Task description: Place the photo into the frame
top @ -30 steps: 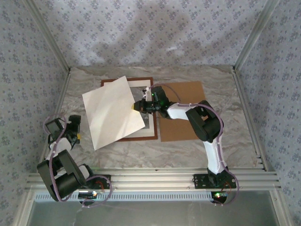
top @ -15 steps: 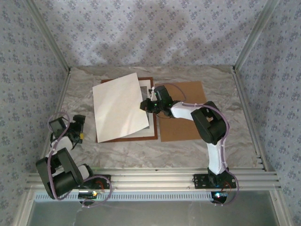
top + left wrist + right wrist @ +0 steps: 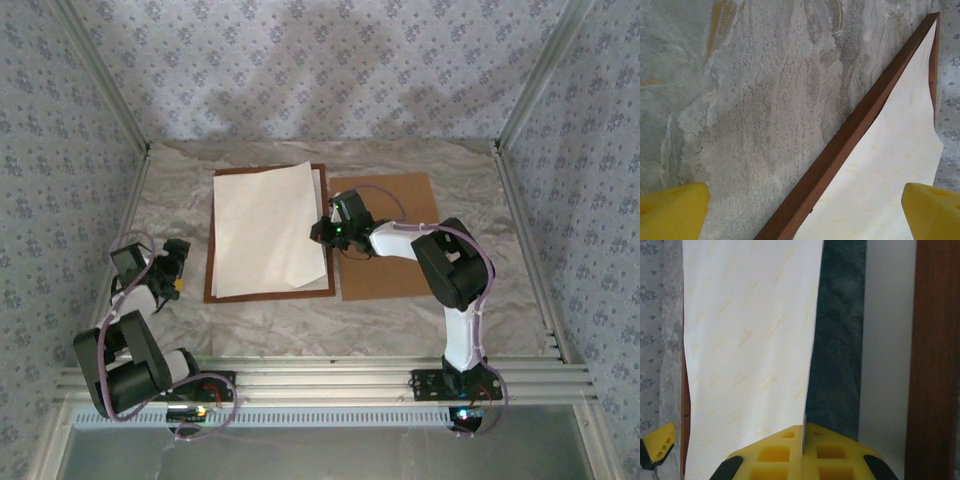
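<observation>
The photo (image 3: 265,232) lies with its white back up over the reddish-brown frame (image 3: 270,295), roughly squared to it and covering most of it. My right gripper (image 3: 322,230) is shut on the middle of the photo's right edge. In the right wrist view the yellow fingertips (image 3: 785,450) pinch that edge, with the photo (image 3: 750,340) spreading up and left from the right gripper (image 3: 804,432). My left gripper (image 3: 175,262) stands open left of the frame, holding nothing. In the left wrist view the frame (image 3: 840,150) rail and the photo (image 3: 890,165) run between the left gripper (image 3: 804,212) fingers.
A plain brown backing board (image 3: 395,210) lies flat right of the frame, under my right arm. A cream mat border (image 3: 885,340) and the frame (image 3: 935,340) rail show beside the held edge. Metal rails and patterned walls bound the marbled table (image 3: 180,190).
The right gripper has swung the photo from a tilted, raised pose to lie squared over the frame, shifting right. The left gripper has edged a little right.
</observation>
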